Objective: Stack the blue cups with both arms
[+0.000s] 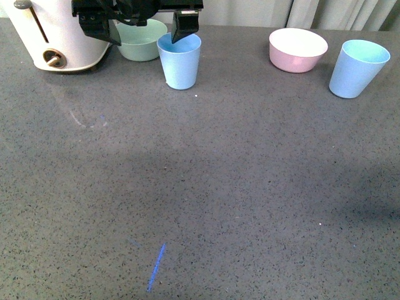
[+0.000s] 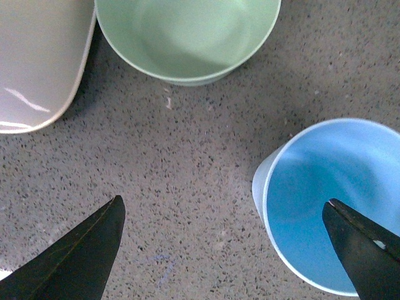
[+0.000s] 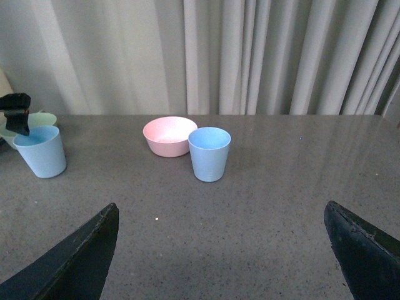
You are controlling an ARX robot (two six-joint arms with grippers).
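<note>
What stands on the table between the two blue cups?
The pink bowl, near the right blue cup; toward the left blue cup the table is bare. The front view shows it.

The surface [image 1: 200, 187] is viewed downward from the front; one blue cup [image 1: 180, 61] (close under the left wrist) is seen by all.

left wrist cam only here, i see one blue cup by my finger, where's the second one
Observer: The second blue cup stands upright at the far right of the table, just right of the pink bowl.
Operator: right arm anywhere near it
Observer: No. The right gripper is open and well short of it, with bare table between.
Operator: how high am i over my cup
Observer: The left gripper is low: one of its fingers reaches the rim of the left blue cup.
</note>
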